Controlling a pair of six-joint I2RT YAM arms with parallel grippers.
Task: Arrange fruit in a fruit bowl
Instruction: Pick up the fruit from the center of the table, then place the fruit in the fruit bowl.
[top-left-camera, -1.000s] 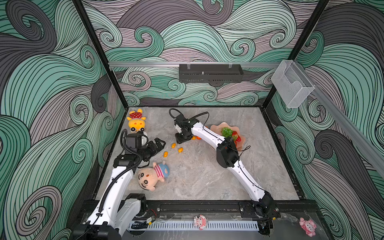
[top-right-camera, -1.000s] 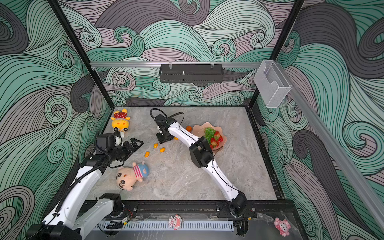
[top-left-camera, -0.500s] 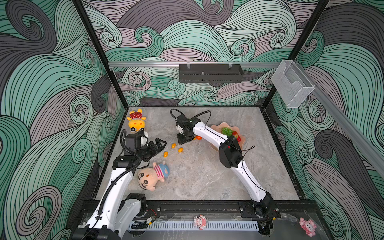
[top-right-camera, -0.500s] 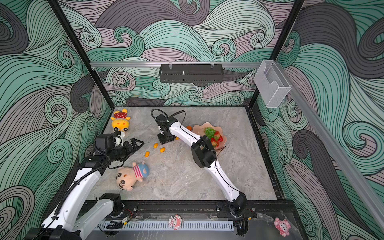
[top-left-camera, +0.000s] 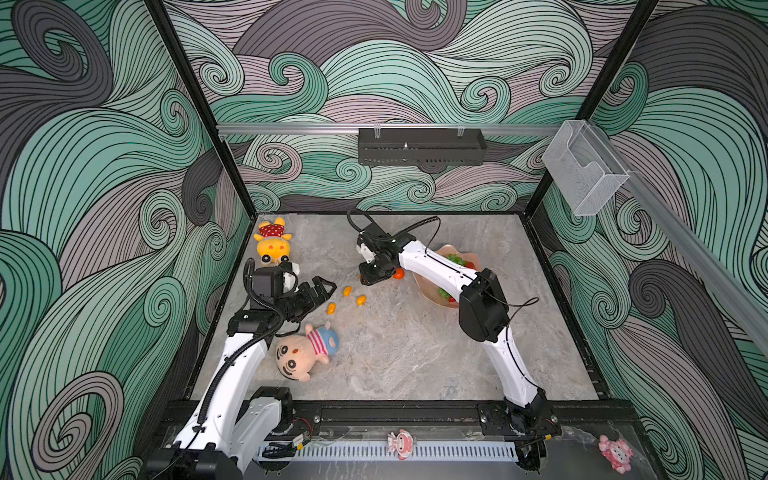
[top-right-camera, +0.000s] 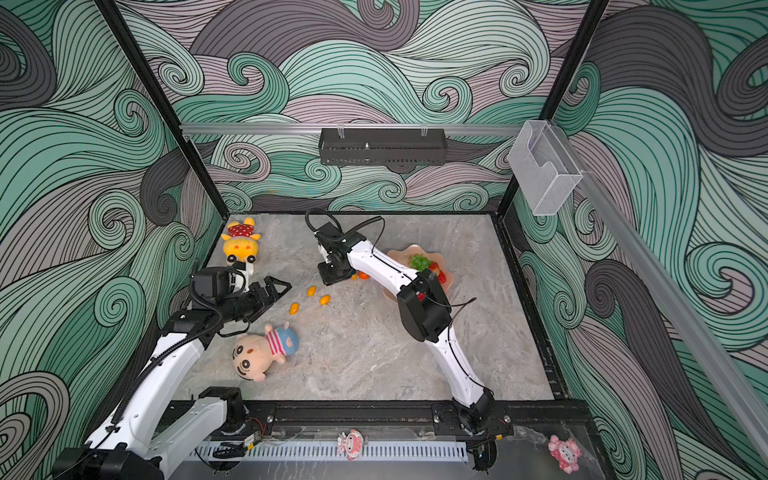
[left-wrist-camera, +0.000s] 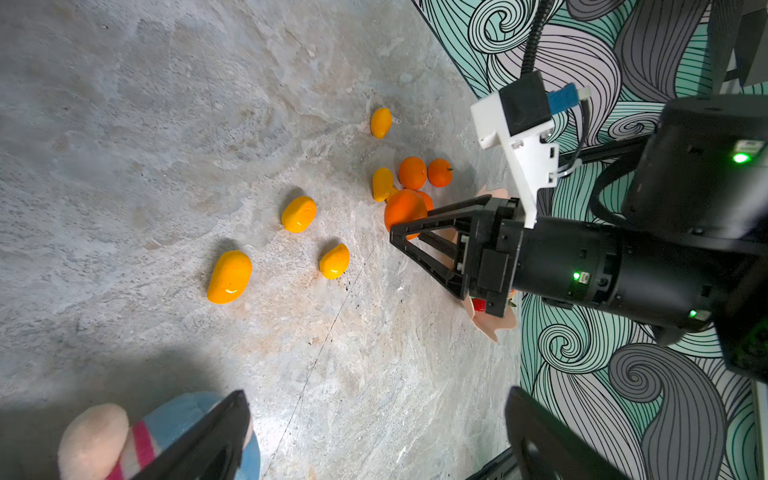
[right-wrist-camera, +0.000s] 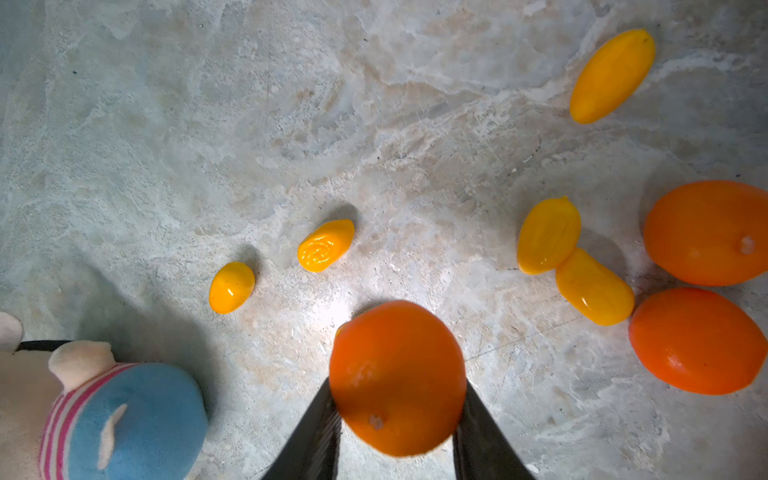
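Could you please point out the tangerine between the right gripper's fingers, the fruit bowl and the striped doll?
tangerine (right-wrist-camera: 397, 378): right wrist view, the middle of its orange skin.
fruit bowl (top-right-camera: 401, 252): in a top view, its wavy far rim.
striped doll (top-left-camera: 296, 358): in a top view, its face.

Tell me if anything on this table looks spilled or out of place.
Yes. Much of the fruit lies loose on the table, not in the fruit bowl: three kumquats scattered in the open, three tangerines and more kumquats nearer the bowl. The right hand grips another tangerine. Nothing looks damaged.
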